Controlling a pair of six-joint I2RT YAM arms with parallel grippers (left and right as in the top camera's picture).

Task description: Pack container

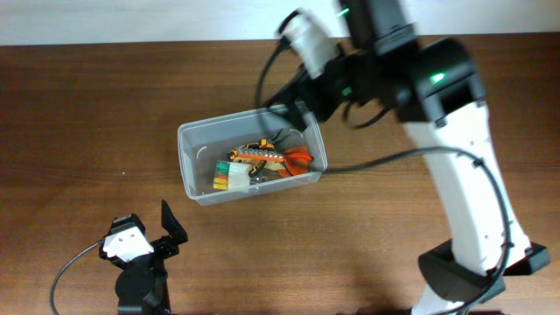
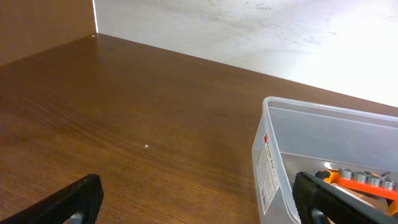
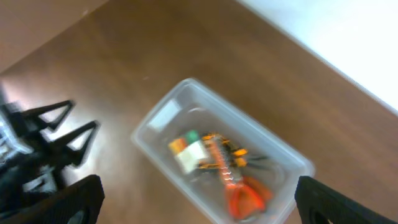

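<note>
Evidently left gripper and right gripper both gape wide, empty, only the right one over container.

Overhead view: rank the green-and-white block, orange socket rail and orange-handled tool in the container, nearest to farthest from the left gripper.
1. green-and-white block, left end of the container, nearest the left gripper.
2. orange socket rail, middle.
3. orange-handled tool, right end.
</note>
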